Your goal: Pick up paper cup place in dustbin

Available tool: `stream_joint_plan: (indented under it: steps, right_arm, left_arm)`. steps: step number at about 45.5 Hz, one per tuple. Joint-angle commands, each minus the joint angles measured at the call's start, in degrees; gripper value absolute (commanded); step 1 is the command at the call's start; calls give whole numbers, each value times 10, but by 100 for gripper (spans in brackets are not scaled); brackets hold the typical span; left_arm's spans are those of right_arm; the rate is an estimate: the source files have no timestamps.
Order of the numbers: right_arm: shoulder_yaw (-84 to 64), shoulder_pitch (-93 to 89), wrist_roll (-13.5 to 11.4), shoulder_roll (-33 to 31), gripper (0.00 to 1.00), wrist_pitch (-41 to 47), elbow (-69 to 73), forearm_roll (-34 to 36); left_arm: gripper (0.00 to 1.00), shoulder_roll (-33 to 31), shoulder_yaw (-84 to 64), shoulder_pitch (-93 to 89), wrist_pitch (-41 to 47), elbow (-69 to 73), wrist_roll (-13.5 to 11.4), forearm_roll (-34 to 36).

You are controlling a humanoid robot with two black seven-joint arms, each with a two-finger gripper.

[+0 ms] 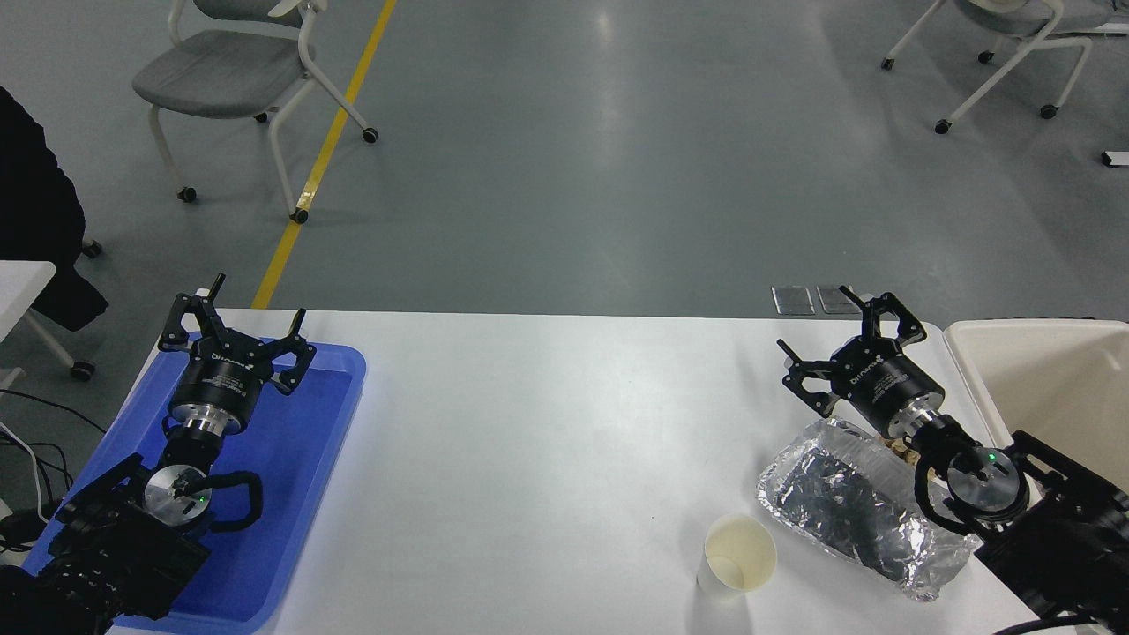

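Paper cup (739,564) upright, near table edge, just left of foil package (860,507); ungrasped.
Right gripper (825,328) spread wide, empty, poised beyond package, between cup and dustbin (970,375) at right.
Left gripper (238,313) wide, parked over blue tray (317,441).
Dustbin cut off at right; interior mostly unseen.

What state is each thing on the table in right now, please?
Paper cup: upright, empty, untouched.
Foil package: lying flat beside the cup.
Dustbin: open, nothing seen inside.
Blue tray: flat, under the left gripper.
Left gripper: open, parked.
Right gripper: open, holding nothing.
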Motion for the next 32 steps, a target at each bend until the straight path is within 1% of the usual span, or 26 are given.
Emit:
stream_joint_plan:
  steps: [1, 6, 12, 20, 32]
  right_arm:
    - [-4, 64, -5, -19, 100, -1, 5, -116]
    - [-38, 123, -6, -54, 100, -1, 10, -191]
    - [-135, 204, -6, -82, 100, -1, 18, -237]
    - [-288, 311, -5, -99, 100, -5, 24, -245]
    - [-518, 447, -5, -139, 100, -5, 109, -245]
  left_arm:
    - [100, 0, 0, 0, 0, -2, 0, 0]
    - [100, 0, 0, 0, 0, 0, 0, 0]
    - [100, 0, 0, 0, 0, 0, 1, 0]
    - [100, 1, 0, 0, 0, 0, 1, 0]
    - [100, 0, 0, 0, 0, -2, 1, 0]
